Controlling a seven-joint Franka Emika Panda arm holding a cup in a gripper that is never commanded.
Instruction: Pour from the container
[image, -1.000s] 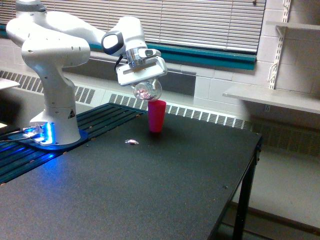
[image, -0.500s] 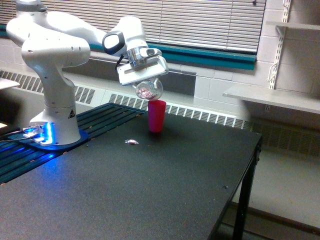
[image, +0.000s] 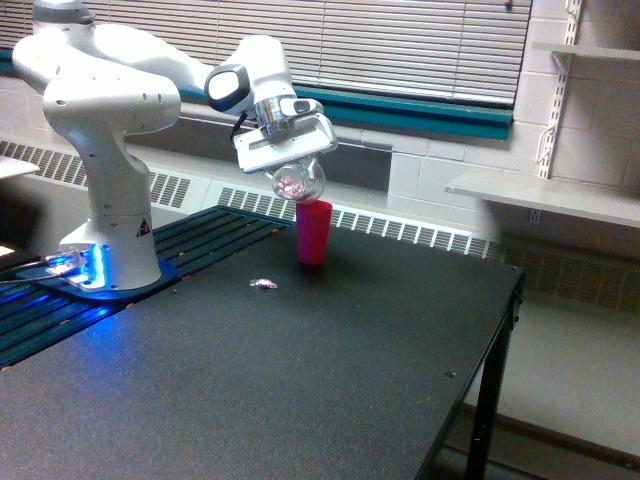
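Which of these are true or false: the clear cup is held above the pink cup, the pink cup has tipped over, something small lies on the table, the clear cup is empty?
1. The pincer holds the clear cup tilted just above the pink cup. True.
2. The pink cup has tipped over. False: it stands upright on the black table.
3. A small scrap lies on the table. True.
4. The clear cup is empty. False: pinkish pieces show inside.

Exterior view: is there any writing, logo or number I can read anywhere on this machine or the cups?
Robot base: a small dark triangular sticker, too small to read.
Clear cup in the gripper: no text visible.
Pink cup: no text visible.
No other readable text.
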